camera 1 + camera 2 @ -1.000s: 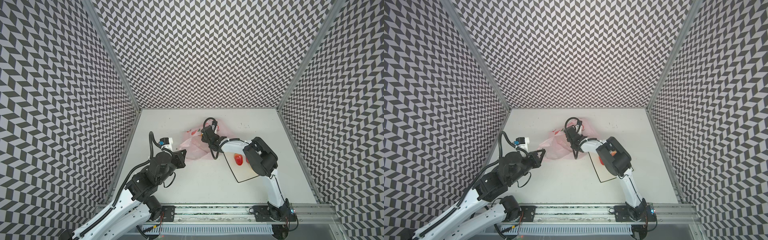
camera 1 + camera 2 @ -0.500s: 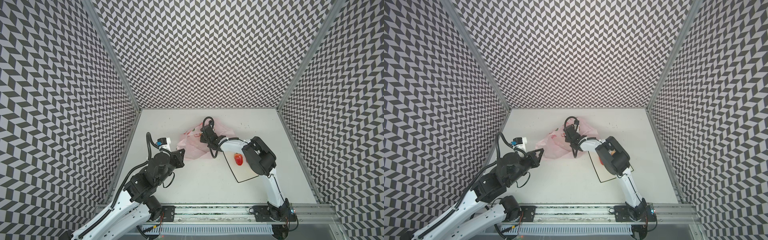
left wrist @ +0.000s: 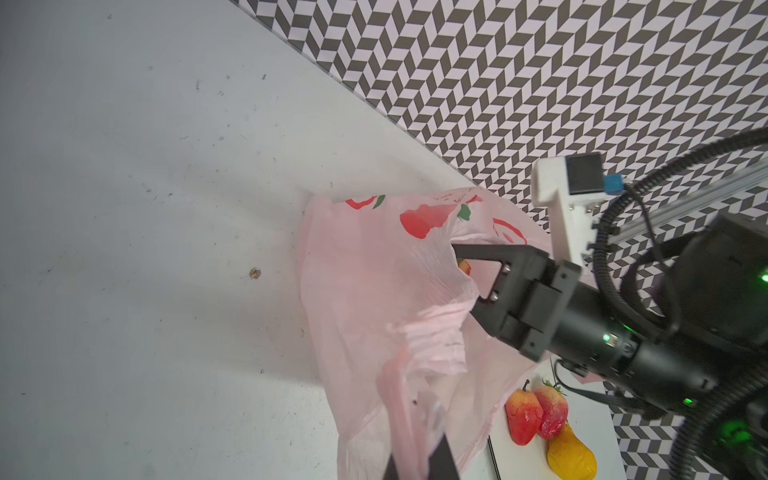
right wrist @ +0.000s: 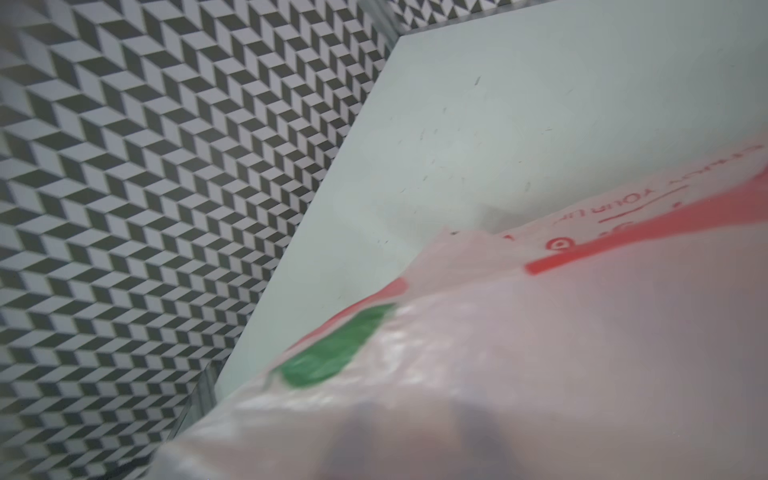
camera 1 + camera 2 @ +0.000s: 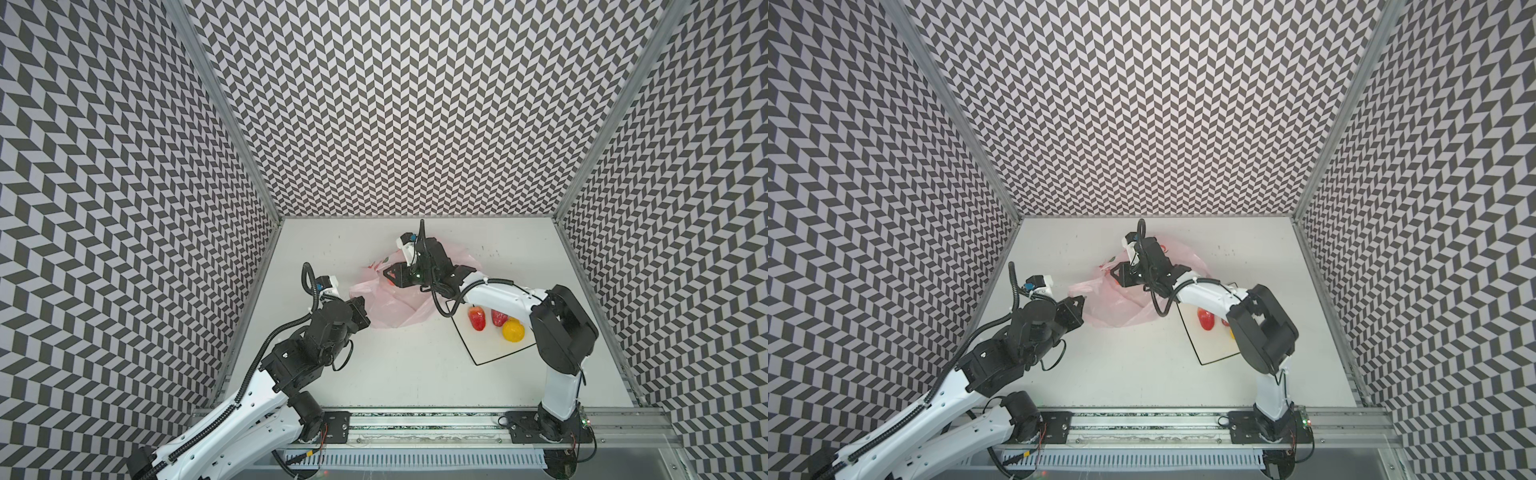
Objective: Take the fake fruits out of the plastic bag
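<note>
1. The plastic bag [image 5: 390, 309] lies slightly toward 12 o'clock of the table's centre. The left gripper [image 5: 360, 306], at the bag's 9 o'clock edge, is clamped tight on its film.
2. The right gripper [image 3: 463, 279], the farther one, points toward 9 o'clock into the bag's mouth. Its fingers are partly apart and the tips are buried in plastic. An orange-red fruit [image 3: 464, 267] peeks between them, seemingly just ahead. Whether it is gripped, and how its long axis lies, cannot be told.
3. Two red fruits [image 5: 477, 319] and a yellow pear [image 5: 513, 331] rest on the white sheet [image 5: 490, 351], at the bag's 4 o'clock.
4. Compared with a second ago, the right fingers have narrowed and the left grip is unchanged.
</note>
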### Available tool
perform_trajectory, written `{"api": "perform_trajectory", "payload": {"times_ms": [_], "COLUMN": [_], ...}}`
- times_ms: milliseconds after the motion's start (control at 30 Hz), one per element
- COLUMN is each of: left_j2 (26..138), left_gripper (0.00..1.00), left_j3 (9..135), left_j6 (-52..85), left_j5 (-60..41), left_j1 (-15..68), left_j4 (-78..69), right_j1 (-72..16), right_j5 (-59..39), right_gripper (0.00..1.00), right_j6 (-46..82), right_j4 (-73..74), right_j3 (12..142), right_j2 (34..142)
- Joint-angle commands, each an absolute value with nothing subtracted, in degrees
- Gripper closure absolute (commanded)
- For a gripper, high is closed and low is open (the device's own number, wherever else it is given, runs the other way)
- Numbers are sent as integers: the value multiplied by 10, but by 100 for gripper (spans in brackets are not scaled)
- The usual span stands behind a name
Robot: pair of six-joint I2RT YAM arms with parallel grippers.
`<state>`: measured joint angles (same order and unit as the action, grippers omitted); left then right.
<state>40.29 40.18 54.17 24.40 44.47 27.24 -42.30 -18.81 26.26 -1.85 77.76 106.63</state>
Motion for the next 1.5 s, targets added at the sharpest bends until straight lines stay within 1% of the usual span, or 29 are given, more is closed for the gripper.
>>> {"api": "perform_trajectory", "payload": {"times_ms": [0,300,500,633,867,967,1167,1467], "left_j2": [398,394,389,385,380,378,371,365], "left_gripper": [100,100,100,100,100,100,100,100], "left_j3": [409,408,406,404,401,401,401,401], "left_j6": [552,553,552,552,554,553,554,551], "left_j5": [274,273,279,279,276,274,273,271], "left_j1": [441,441,441,440,441,440,440,440], "left_j4": [270,268,268,268,268,268,276,276], "right_j1": [-427,-444,-449,-448,-446,-443,-430,-419], "right_j5": [-263,-305,-255,-166,93,150,198,222], "right_gripper": [78,78,76,77,76,75,75,73], "right_j6": [215,121,130,169,322,378,440,453], "right_j4": [-82,-262,-273,-279,-291,-290,-278,-185], "right_j3": [768,721,637,570,422,372,332,306], "right_j2": [1018,883,762,689,555,515,530,622]}}
